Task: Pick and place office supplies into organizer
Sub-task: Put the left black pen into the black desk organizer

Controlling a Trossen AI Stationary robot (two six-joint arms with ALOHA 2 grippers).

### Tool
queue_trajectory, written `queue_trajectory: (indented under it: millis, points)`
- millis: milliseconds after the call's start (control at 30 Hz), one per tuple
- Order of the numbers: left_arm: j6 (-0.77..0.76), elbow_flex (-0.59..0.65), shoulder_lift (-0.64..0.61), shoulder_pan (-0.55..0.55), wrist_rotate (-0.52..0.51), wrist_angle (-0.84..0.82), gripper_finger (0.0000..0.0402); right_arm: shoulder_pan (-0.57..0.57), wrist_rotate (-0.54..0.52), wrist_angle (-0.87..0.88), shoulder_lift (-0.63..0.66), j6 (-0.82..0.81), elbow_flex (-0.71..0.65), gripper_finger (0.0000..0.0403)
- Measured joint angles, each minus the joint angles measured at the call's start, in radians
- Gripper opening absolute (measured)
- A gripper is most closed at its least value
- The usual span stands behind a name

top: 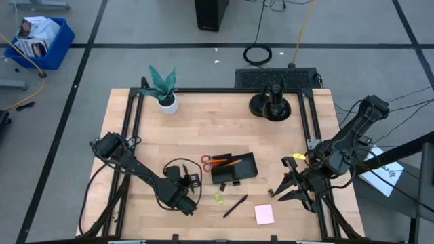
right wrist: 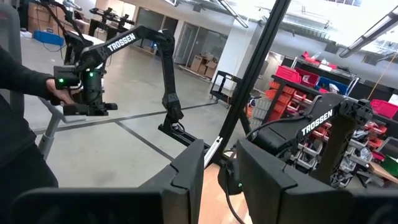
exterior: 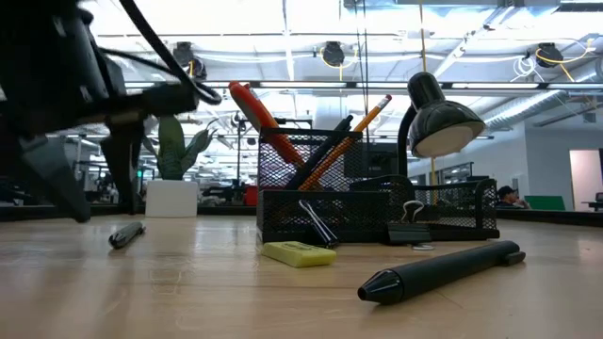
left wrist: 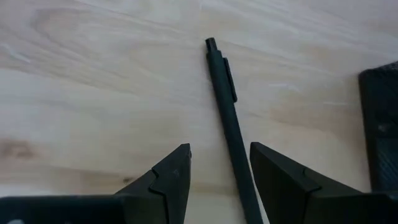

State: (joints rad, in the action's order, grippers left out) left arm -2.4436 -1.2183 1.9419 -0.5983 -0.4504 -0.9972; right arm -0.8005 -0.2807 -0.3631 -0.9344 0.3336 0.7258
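Nearest the lens in the low view: a black pen (exterior: 438,270) lying flat on the desk (top: 203,129), loose, in front of the organizer (exterior: 325,217). Yellow-green piece (exterior: 298,252) sits just behind it, also not yet filed.

Organizer is mid-desk, toward the front edge. The red-handled scissors (top: 206,161) and an orange pencil (exterior: 363,127) already stand in its tall compartment, leaning out because they're longer than it is deep.

Left pincer (left wrist: 221,149) is the one at work: spread, low over the desk just left of the organizer, fingers straddling a second black pen (left wrist: 227,106). It's lined up across the barrel, so a squeeze would catch the thin body square, I'd guess. No contact visible yet.

Right pincer (top: 285,181) is spread too, holding nothing, parked near the desk's right front corner and aimed out at the room, clear of the left arm's work.

Pink sticky-note pad (top: 264,214) still sits at the front edge, well apart from the organizer.

Risk: the pen rolling off a finger on closure.
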Motion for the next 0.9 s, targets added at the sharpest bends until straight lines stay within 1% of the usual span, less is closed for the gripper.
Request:
queue_trajectory:
  millis: [167, 300, 400, 900]
  points:
    - [0.000, 0.055, 0.000, 0.026, 0.017, 0.059, 0.0170, 0.000, 0.010, 0.000, 0.000, -0.017, 0.000, 0.0089]
    - [0.002, 0.054, 0.000, 0.030, -0.003, 0.073, 0.0170, 0.000, 0.051, -0.001, 0.000, -0.019, 0.000, 0.0089]
    - [0.013, 0.053, 0.000, 0.033, -0.006, 0.083, 0.0170, 0.000, 0.051, -0.003, 0.000, -0.018, 0.000, 0.0089]
    - [0.098, 0.050, -0.002, 0.068, 0.090, 0.077, 0.0170, 0.000, 0.051, -0.006, 0.000, -0.008, 0.000, 0.0089]
